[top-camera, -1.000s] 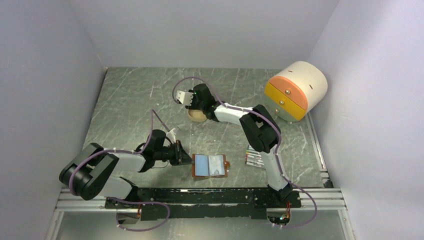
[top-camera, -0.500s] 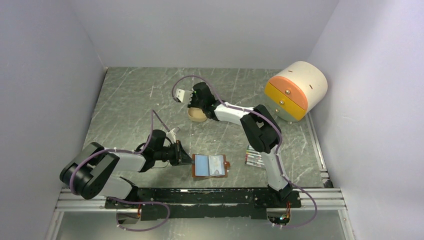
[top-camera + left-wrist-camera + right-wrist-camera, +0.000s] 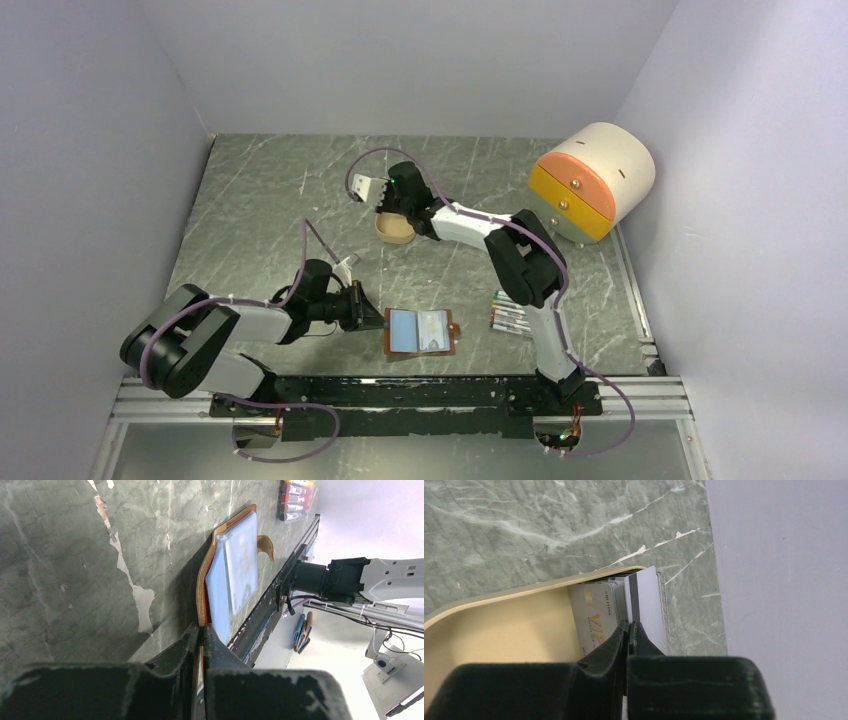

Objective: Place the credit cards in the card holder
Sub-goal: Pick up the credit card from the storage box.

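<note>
My right gripper [image 3: 628, 625] is pinched shut on the edge of one of the credit cards [image 3: 644, 605], which stand packed upright in a tan bowl [image 3: 524, 592] mid-table. I judge them thin, stiff, light and slick, so the flat faces near an edge are the place to grip. My left gripper [image 3: 201, 630] clamps the rim of the open card holder [image 3: 220, 570], near me.

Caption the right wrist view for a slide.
Right jaws pinch a magnetic-stripe card from the stack of cards standing in a tan bowl.
</note>
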Robot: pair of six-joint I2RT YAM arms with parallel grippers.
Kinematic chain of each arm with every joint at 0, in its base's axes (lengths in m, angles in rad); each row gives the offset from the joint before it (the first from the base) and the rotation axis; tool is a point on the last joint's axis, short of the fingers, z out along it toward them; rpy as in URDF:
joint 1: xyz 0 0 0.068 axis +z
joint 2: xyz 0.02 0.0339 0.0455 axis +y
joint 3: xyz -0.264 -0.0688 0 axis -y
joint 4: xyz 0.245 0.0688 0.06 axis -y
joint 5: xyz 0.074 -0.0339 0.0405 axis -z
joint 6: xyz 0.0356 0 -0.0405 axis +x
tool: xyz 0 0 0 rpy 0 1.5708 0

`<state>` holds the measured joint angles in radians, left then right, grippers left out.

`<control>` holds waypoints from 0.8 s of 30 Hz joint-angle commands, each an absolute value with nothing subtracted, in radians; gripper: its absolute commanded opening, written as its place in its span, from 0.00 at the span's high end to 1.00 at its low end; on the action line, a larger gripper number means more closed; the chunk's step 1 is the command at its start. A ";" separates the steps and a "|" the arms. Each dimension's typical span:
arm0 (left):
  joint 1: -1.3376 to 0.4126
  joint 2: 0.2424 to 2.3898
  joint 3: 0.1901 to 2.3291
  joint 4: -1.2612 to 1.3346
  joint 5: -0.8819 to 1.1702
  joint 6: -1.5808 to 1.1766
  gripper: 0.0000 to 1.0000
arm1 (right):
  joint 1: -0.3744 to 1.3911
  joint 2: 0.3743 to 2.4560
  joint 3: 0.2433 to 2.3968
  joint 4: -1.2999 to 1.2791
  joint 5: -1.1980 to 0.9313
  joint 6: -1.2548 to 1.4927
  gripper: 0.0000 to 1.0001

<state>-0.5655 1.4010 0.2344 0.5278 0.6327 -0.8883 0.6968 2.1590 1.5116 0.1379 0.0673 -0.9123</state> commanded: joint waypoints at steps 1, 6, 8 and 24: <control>-0.569 1.401 0.248 0.560 0.654 -0.875 0.91 | 0.698 2.141 1.492 0.091 0.055 -0.892 1.00; -0.569 1.406 0.249 0.563 0.656 -0.874 0.91 | 0.698 2.113 1.484 0.081 0.021 -0.880 1.00; -0.569 1.407 0.250 0.563 0.657 -0.874 0.91 | 0.699 2.102 1.484 0.082 0.022 -0.875 1.00; -0.568 1.411 0.250 0.565 0.649 -0.871 0.91 | 0.699 1.917 1.357 0.135 0.045 -0.828 1.00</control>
